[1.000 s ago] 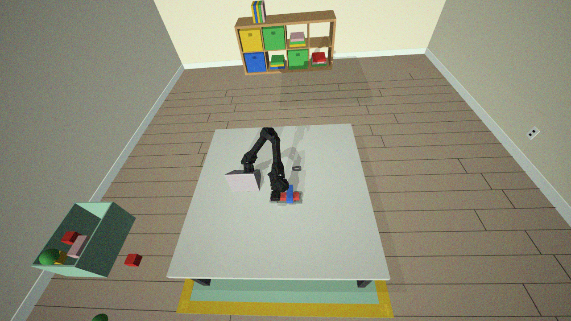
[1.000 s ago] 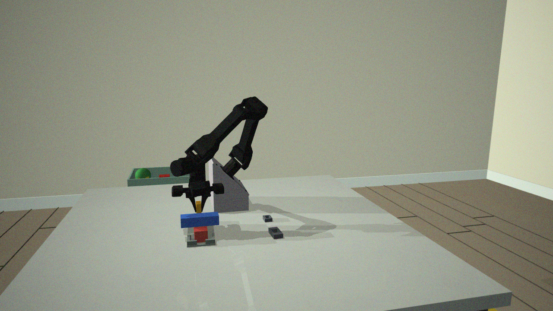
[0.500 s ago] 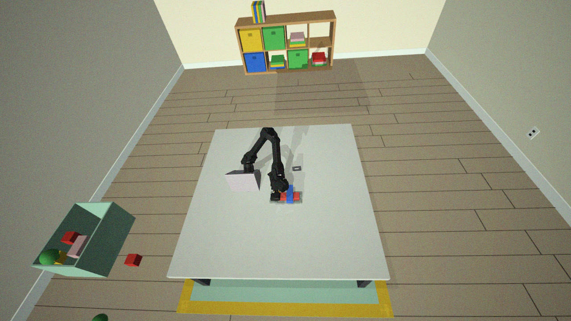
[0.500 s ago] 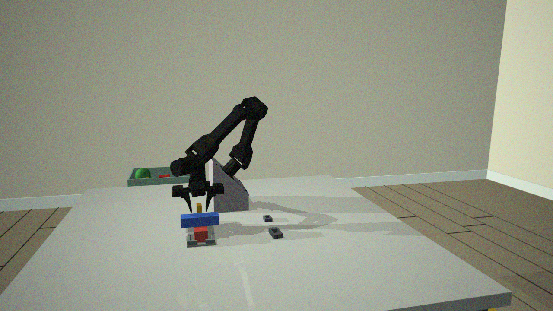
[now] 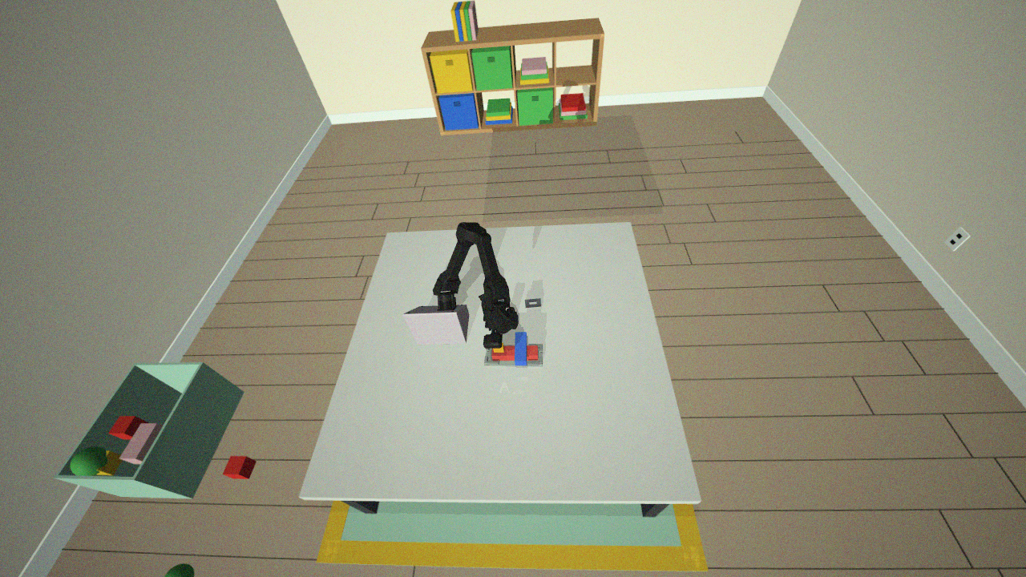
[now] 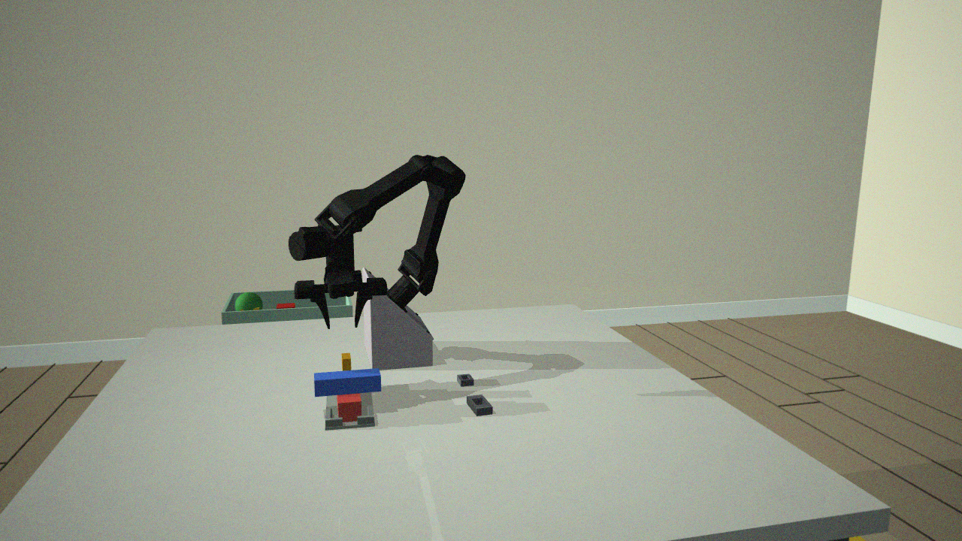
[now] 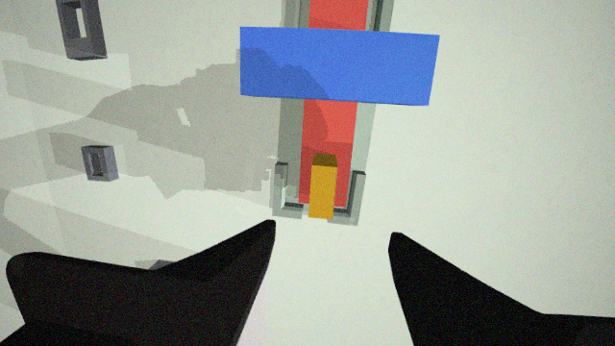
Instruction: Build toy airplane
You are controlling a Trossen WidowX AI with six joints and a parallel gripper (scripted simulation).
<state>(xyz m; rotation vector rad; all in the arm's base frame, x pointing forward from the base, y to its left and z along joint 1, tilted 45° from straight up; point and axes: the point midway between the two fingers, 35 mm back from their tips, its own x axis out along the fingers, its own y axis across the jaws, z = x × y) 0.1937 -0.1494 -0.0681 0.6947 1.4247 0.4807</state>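
The red fuselage (image 5: 533, 352) (image 6: 349, 408) (image 7: 332, 122) lies in the grey cradle (image 6: 373, 415) (image 7: 290, 120). The blue wing (image 5: 520, 349) (image 6: 346, 382) (image 7: 338, 66) sits level across the top of the fuselage and hides its socket. The yellow tail fin (image 5: 498, 349) (image 6: 346, 361) (image 7: 323, 191) stands upright on the fuselage near its tail end; its tab is not visible. My gripper (image 6: 342, 327) (image 7: 332, 234) is open and empty. It hangs above the tail fin, fingers apart and clear of it. In the top view the gripper's body is just behind the fin.
Two small dark holders, a larger one (image 5: 533, 302) (image 6: 479, 404) (image 7: 82, 30) and a smaller one (image 6: 464, 379) (image 7: 99, 162), lie on the table beside the cradle. The arm's pale wedge-shaped base (image 5: 436, 326) (image 6: 400, 334) stands to the left in the top view.
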